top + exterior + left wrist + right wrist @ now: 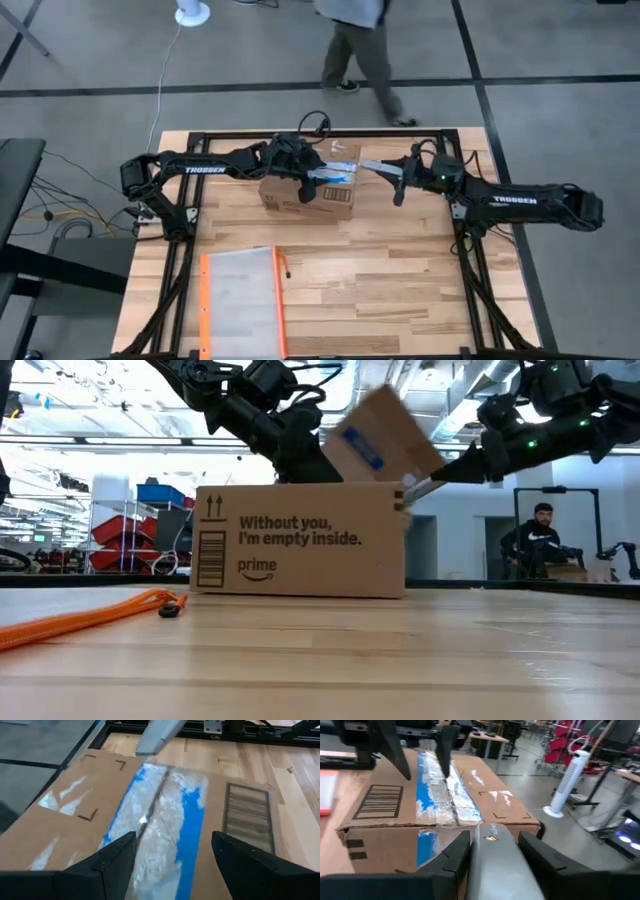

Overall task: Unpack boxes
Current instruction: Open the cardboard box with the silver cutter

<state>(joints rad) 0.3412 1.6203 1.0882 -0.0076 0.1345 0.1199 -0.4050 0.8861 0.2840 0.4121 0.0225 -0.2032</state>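
Note:
The brown cardboard box point(310, 192) stands on its bottom at the table's far middle, with blue-and-white tape point(165, 815) along its top seam and a barcode point(380, 802). In the low view a blurred brown panel with blue tape point(385, 445) rises slanted above the box's right top. My left gripper point(172, 845) is open above the box top, one finger on either side of the tape. My right gripper point(495, 852) is at the box's right end, shut on a grey tool point(495, 865). My left gripper points down at the box top point(150, 845), its fingers astride the taped seam; whether the fingertips touch the cardboard I cannot tell. My right gripper pinches the grey tool's body point(492, 845) between its two fingers, coming from the table's right side. The tool lies along the fingers, slanting down, and its tip point(412, 488) meets the box's top right edge.
A clear pouch with orange edges point(240, 300) lies flat at the near left, its orange cord point(90, 620) in front of the box. A person point(360, 50) walks past the table's far edge. Bare wood lies at the near right.

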